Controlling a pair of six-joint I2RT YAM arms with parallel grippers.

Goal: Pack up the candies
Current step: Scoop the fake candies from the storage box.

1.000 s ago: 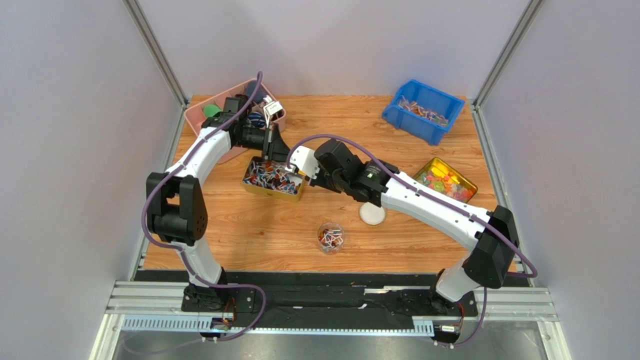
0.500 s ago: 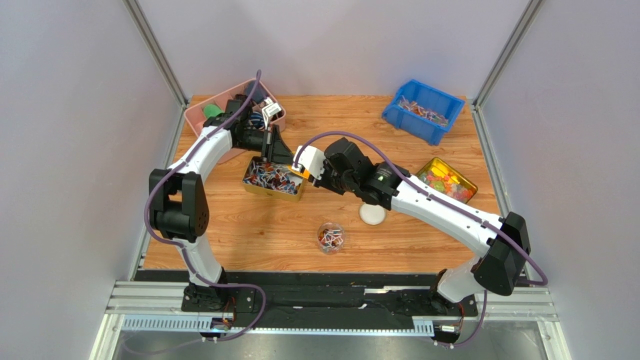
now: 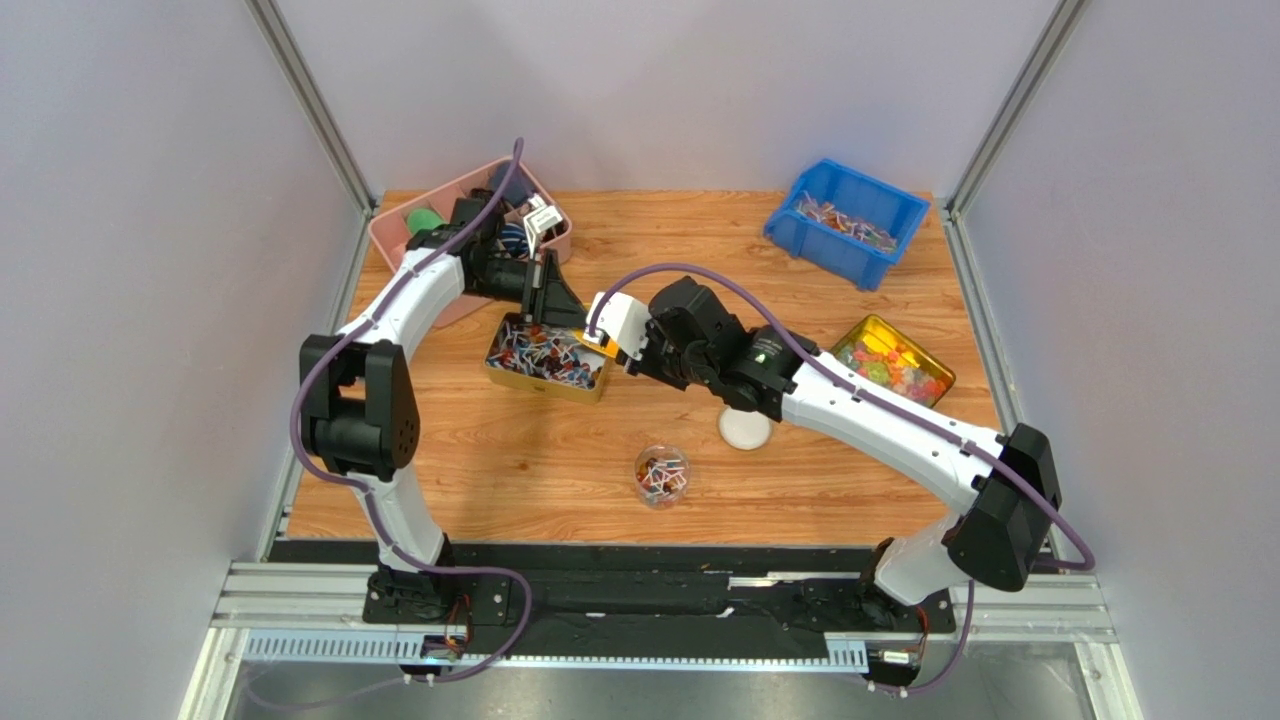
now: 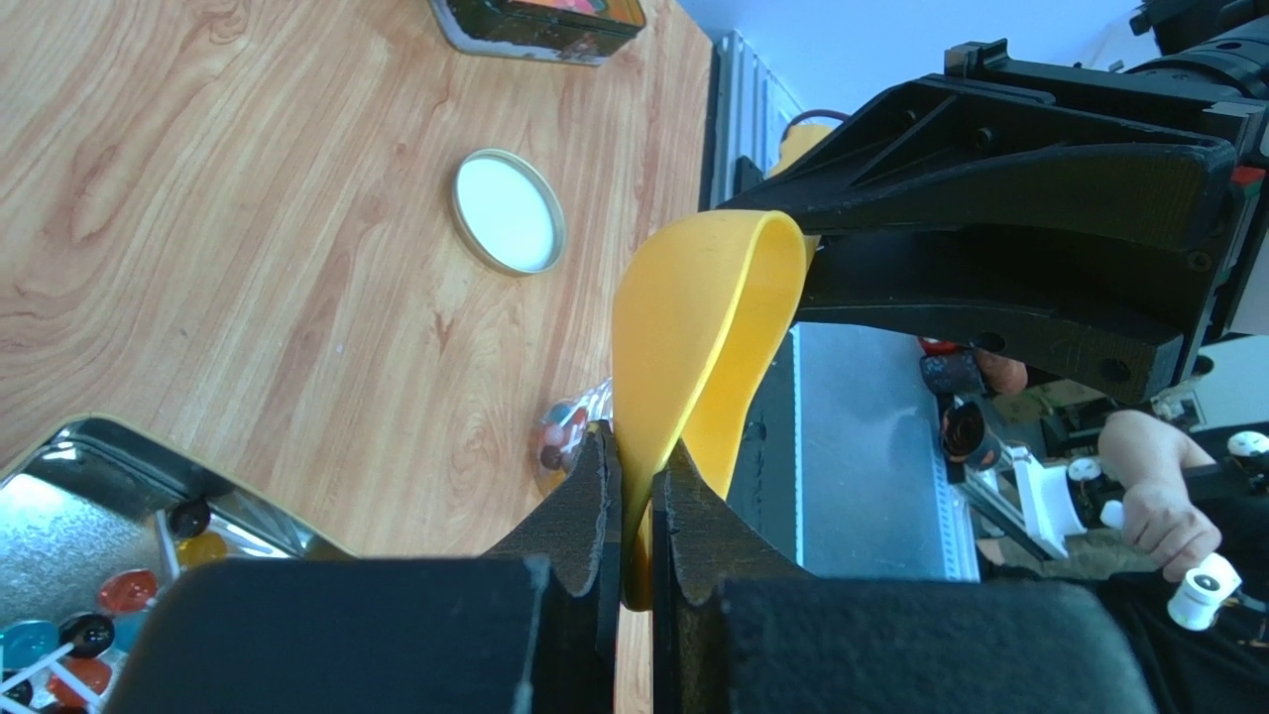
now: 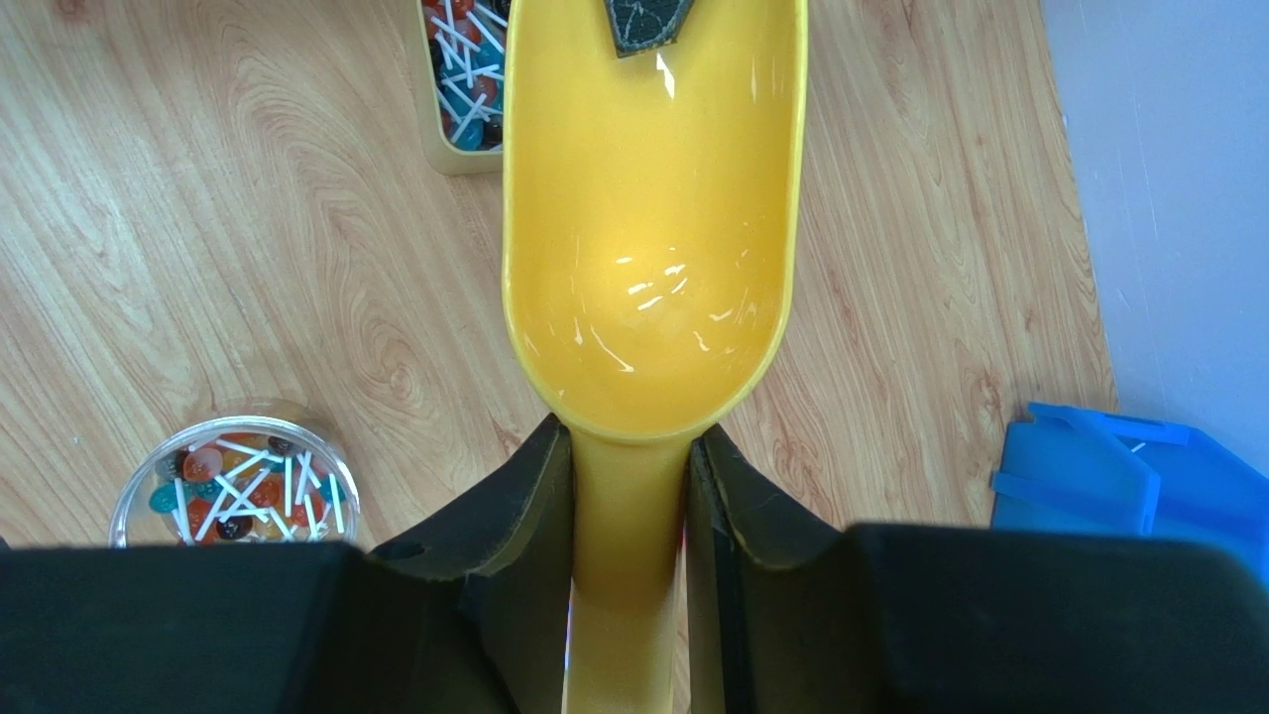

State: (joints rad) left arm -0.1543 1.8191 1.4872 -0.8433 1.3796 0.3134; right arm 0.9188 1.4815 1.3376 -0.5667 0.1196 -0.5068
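Observation:
The candies fill a gold tin left of centre, and more lie in a small clear jar nearer the front. Over the tin's right end both grippers hold one empty yellow scoop. My right gripper is shut on the scoop's handle. My left gripper is shut on the scoop's rim; its black fingertip shows on the bowl's far edge. The jar sits below and right of the scoop. In the top view the scoop is mostly hidden under the right wrist.
A white lid lies right of the jar. A second gold tin with bright gummies stands at the right, a blue bin at the far right corner, and a pink bin at the far left, behind the left arm.
The right arm's wrist moved slightly to the right and its elbow swung right. The left arm stayed almost still. Both grippers kept their hold on the scoop.

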